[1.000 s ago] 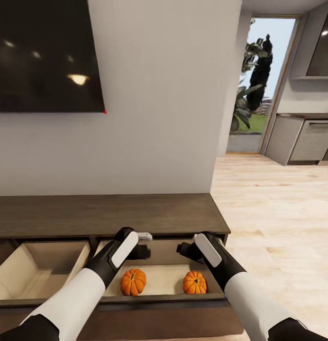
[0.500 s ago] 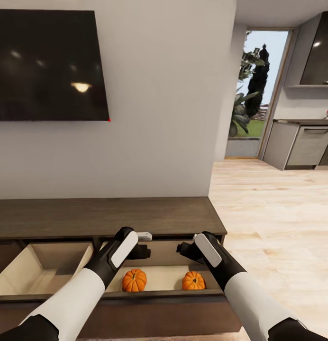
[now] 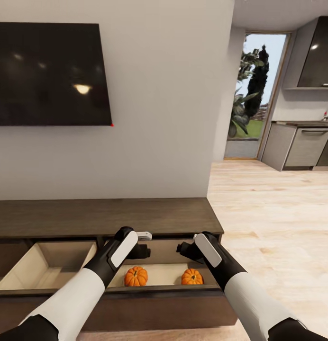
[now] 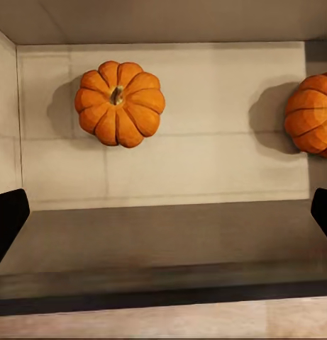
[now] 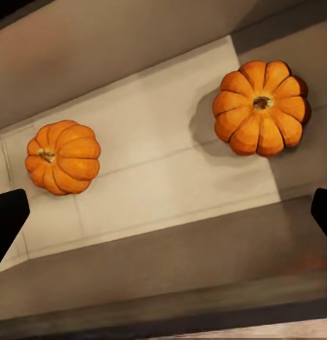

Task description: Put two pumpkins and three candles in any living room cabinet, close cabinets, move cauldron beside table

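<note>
Two pumpkins (image 3: pixel 136 276) (image 3: pixel 192 276) lie apart in the right-hand open drawer (image 3: pixel 159 274) of the cabinet (image 3: pixel 102 216); another open drawer (image 3: pixel 45 265) sits to its left; the TV screen (image 3: pixel 50 73) hangs on the wall above.

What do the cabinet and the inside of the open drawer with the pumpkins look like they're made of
The cabinet looks like dark brown wood or veneer, matte, with faint grain streaks. The drawer interior looks like pale, smooth board, perhaps laminate: flat cream panels with thin seam lines under the pumpkins.
</note>
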You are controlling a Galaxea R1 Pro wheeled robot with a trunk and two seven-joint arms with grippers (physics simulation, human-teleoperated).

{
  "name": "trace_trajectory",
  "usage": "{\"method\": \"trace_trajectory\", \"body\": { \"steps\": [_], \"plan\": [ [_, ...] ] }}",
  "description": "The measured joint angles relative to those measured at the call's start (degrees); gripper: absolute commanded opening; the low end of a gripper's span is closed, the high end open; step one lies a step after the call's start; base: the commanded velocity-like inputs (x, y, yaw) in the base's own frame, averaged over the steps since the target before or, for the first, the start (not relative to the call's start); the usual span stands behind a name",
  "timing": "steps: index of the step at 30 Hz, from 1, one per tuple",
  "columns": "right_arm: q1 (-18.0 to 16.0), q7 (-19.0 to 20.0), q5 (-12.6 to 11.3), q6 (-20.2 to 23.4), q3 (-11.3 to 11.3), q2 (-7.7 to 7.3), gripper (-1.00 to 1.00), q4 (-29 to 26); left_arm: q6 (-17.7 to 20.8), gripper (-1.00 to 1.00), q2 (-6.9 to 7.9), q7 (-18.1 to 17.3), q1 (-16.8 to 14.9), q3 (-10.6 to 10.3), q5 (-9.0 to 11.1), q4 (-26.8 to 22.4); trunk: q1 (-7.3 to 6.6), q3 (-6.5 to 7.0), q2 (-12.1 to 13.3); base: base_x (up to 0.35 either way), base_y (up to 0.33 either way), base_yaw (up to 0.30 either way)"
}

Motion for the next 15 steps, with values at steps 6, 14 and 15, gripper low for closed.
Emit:
{"method": "trace_trajectory", "body": {
  "steps": [6, 14, 15],
  "plan": [
    [0.0, 0.0, 0.0, 0.0, 0.0, 0.0, 1.0, 0.0, 0.0, 1.0, 0.01, 0.0, 0.0, 0.0, 0.0, -0.1, -1.33, 1.08, 2.4, -0.028, 0.0, 0.0],
    [0.0, 0.0, 0.0, 0.0, 0.0, 0.0, 1.0, 0.0, -0.1, 1.0, 0.02, 0.0, 0.0, 0.0, 0.0, -0.1, -3.09, 2.51, 5.6, -0.003, 0.0, 0.0],
    [0.0, 0.0, 0.0, 0.0, 0.0, 0.0, 1.0, 0.0, -0.1, 1.0, 0.02, 0.0, 0.0, 0.0, 0.0, -0.1, -3.31, 2.69, 6.0, 0.0, 0.0, 0.0]
  ]
}}
